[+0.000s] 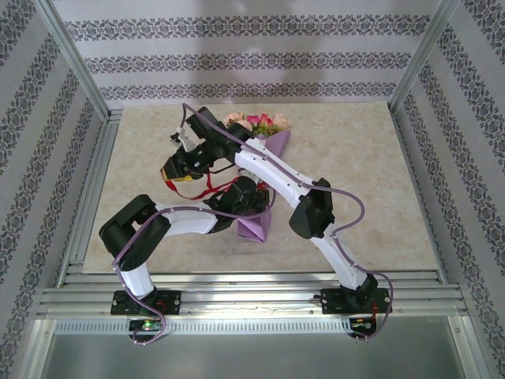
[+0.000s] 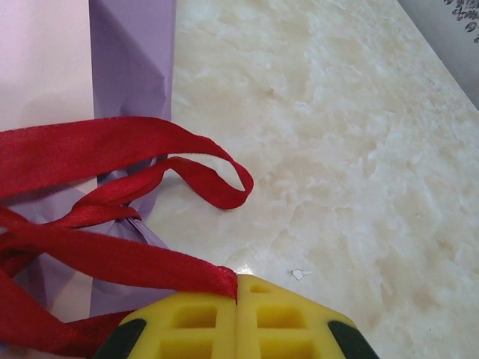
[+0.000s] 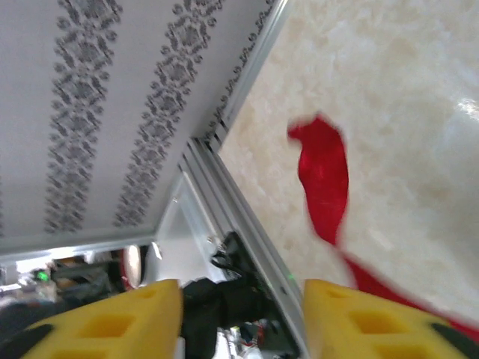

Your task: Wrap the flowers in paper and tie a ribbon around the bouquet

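Observation:
The bouquet lies nearly straight front to back on the table, its flowers [image 1: 254, 121] at the far end and the purple paper [image 1: 257, 227] cone pointing towards me. The red ribbon [image 2: 112, 146] is looped and knotted round the paper [image 2: 133, 60], beside its pink inner face. My left gripper [image 2: 238, 295] is shut on one strand of that ribbon, at the cone's lower part [image 1: 237, 201]. My right gripper [image 3: 243, 314] is open with nothing between its fingers, out to the left of the bouquet [image 1: 177, 178]. A loose, blurred ribbon end [image 3: 323, 179] hangs just beyond its right finger.
The marble-look table top [image 1: 363, 174] has free room to the right of the bouquet. An aluminium frame rail [image 1: 95, 181] runs along the left edge, close to my right gripper, with patterned walls behind it. The two arms cross over the bouquet.

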Tool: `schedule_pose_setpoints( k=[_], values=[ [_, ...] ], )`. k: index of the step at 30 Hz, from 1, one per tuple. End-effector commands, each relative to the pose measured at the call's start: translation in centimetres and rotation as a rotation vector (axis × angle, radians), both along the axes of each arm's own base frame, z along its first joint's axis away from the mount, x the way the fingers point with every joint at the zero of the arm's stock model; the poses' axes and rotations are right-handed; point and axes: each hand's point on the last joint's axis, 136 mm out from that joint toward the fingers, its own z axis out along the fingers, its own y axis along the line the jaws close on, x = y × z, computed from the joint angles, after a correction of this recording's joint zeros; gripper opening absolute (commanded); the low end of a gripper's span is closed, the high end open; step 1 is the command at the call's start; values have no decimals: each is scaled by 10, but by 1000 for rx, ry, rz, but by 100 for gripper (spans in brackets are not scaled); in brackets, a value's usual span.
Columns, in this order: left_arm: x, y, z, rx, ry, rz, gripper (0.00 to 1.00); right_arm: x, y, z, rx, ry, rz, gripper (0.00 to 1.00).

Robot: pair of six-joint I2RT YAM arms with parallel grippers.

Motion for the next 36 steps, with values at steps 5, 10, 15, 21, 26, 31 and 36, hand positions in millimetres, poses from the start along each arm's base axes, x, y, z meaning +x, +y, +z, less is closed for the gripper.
schedule_pose_setpoints(
  k=[5,10,15,21,26,31,36],
  values=[
    [2,-8,19,-47,-18,-7,0,40,-50,69,17,-161,-167,54],
    [5,-4,35,-122,22,18,0,75,-99,97,-39,-248,-397,51],
    [17,16,52,-254,176,71,0,94,-181,103,-184,-344,-759,45],
    [35,46,57,-444,457,115,0,66,-261,73,-325,-389,-1051,44],
    [53,67,60,-595,649,143,0,26,-240,35,-399,-403,-965,44],
    [70,85,58,-644,748,179,0,-14,-184,-10,-488,-411,-878,44],
    [88,100,46,-721,825,214,0,-30,-132,-55,-589,-405,-848,45]
  ],
)
